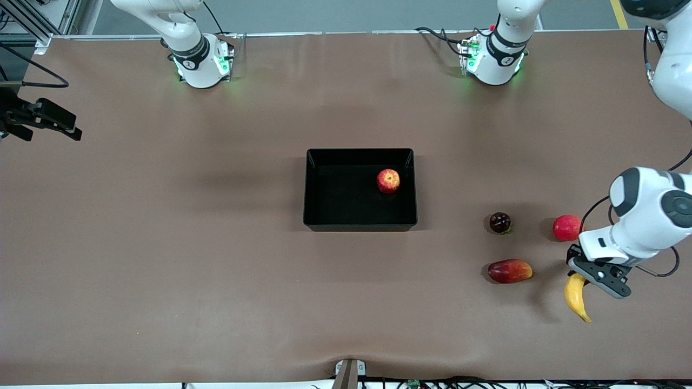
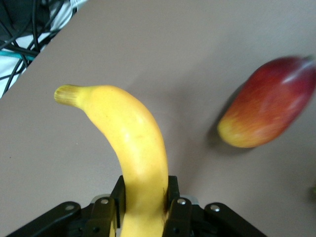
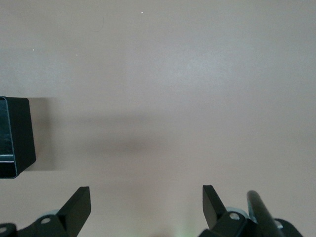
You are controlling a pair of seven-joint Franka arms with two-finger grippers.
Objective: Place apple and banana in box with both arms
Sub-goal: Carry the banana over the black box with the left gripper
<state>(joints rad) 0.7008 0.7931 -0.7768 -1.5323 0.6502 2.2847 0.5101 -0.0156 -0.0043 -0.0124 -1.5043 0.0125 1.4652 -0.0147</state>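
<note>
The yellow banana [image 1: 576,296] [image 2: 133,143] is at the left arm's end of the table, near the front edge. My left gripper [image 1: 579,273] [image 2: 144,190] is shut on it near one end, a finger pressed on each side. The red apple [image 1: 388,180] with pale streaks lies inside the black box [image 1: 359,224], toward the box's end nearest the left arm. My right gripper [image 1: 67,128] [image 3: 146,197] waits open over the right arm's end of the table, nothing between its fingers. One corner of the box [image 3: 15,143] shows in the right wrist view.
An elongated red-yellow fruit [image 1: 510,270] [image 2: 269,111] lies beside the banana, toward the box. A plain red round fruit [image 1: 566,227] and a small dark round fruit [image 1: 500,222] lie farther from the front camera. Cables [image 2: 24,29] hang past the table edge.
</note>
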